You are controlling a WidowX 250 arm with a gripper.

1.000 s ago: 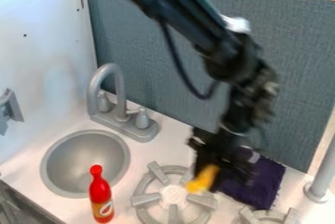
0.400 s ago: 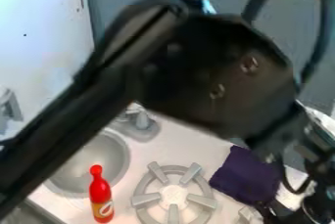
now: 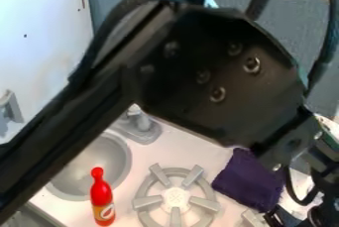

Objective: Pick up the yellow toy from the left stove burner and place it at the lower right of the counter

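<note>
Camera view: the purple cloth [image 3: 248, 180] lies near the jaws, whose state I cannot tell.

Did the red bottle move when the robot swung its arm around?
No, the red bottle hasn't moved: it stands in the same spot by the sink, left of the burner in the picture.

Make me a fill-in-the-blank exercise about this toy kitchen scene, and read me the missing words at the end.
1. The slim, glossy red bottle beside the round gray sink is not lying down but standing ____.
2. As the camera sees it, the crumpled dark purple cloth lies to the ____ of the round gray stove burner.
3. The thick black robot arm crosses in ____ of the gray faucet, hiding part of it.

Missing words: upright; right; front.
</note>
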